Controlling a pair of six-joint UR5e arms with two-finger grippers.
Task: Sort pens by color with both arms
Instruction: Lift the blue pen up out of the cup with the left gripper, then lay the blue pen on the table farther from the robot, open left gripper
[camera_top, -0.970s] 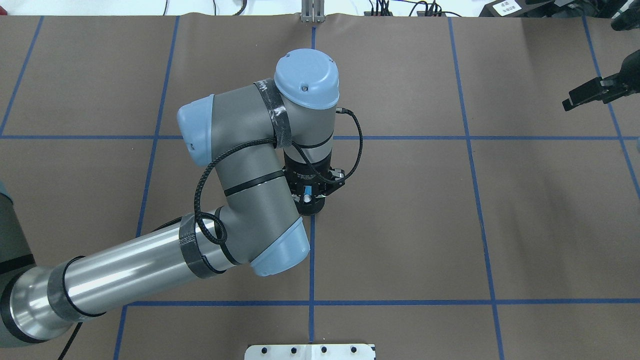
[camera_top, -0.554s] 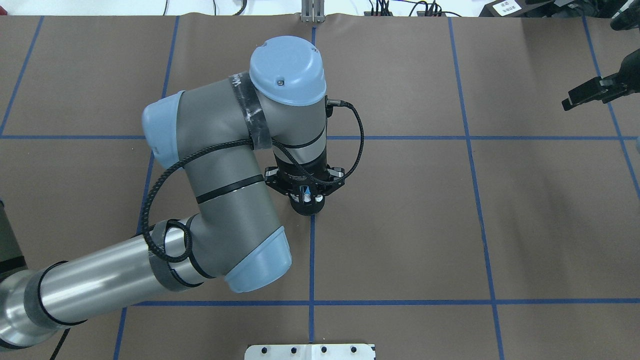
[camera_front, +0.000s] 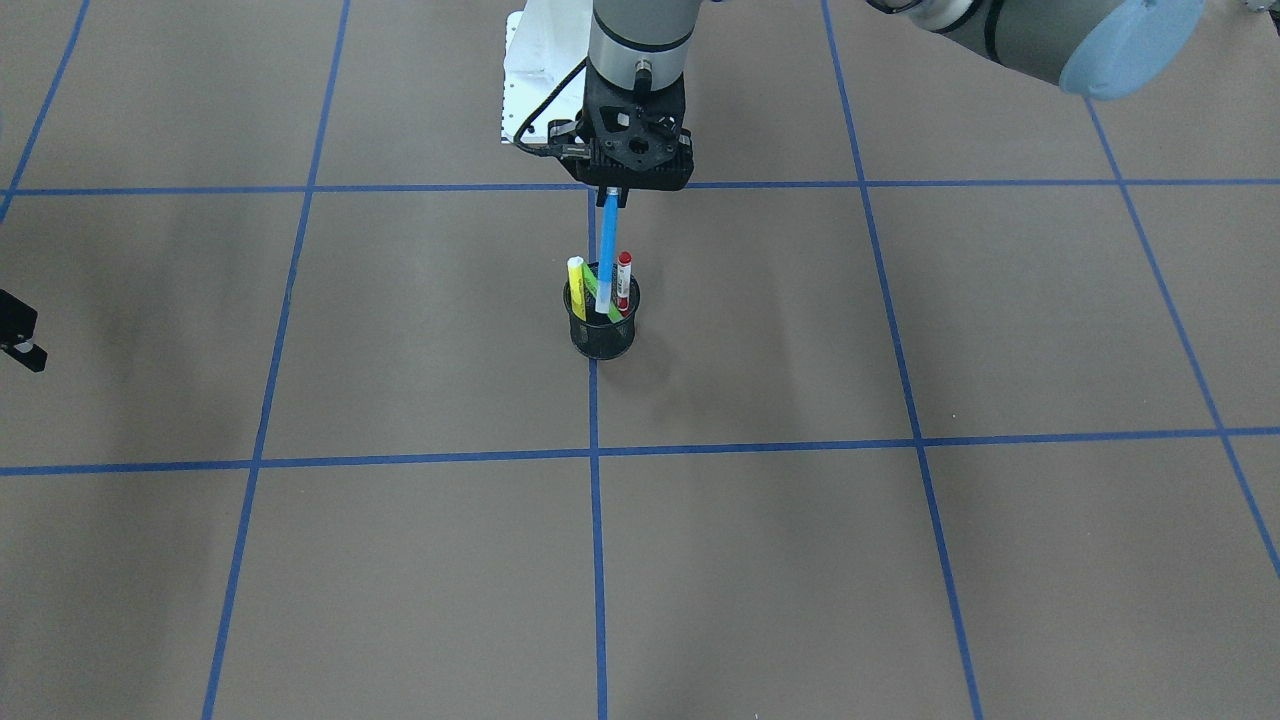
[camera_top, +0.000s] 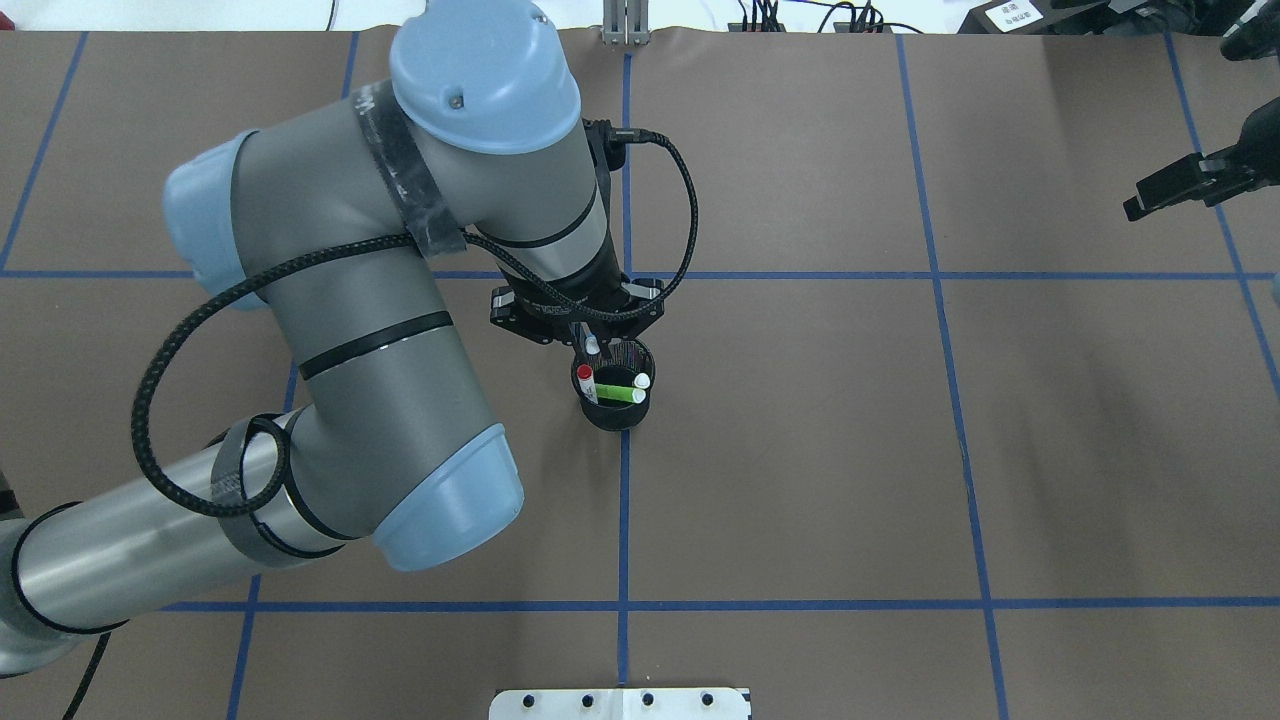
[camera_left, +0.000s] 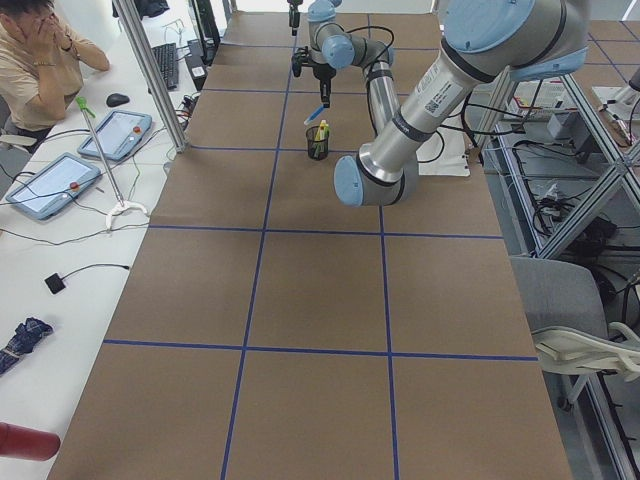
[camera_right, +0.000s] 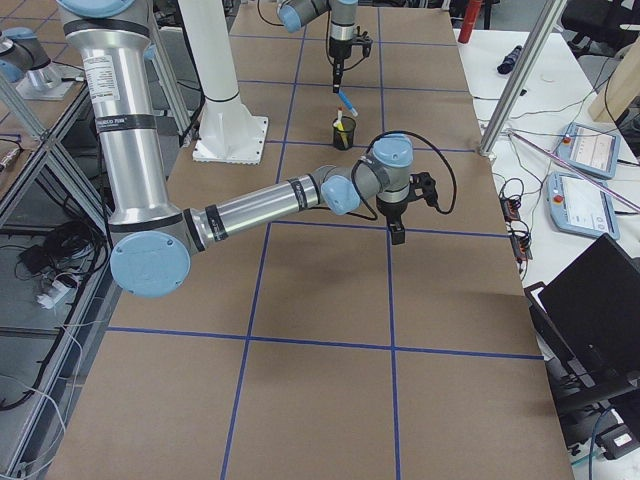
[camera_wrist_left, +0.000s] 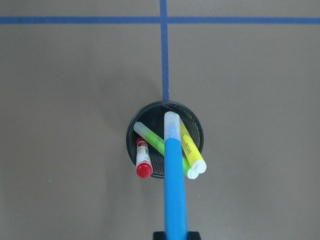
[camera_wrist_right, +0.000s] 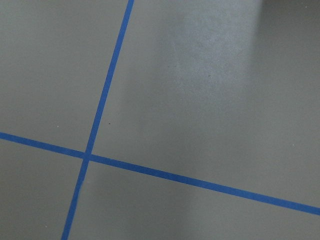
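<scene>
No print is legible, red pen (camera_wrist_left: 143, 161) included.

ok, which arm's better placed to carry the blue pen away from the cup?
Left. Its hand is shut on the blue pen right over the mesh cup. The right hand hangs far off, over the open table.

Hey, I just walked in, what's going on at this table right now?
The left gripper is shut on the upper end of a slim blue pen, held over a black mesh cup. The red pen, green pen and yellow pen stand in that cup. The right gripper hovers far off to the side, near no pen.
</scene>
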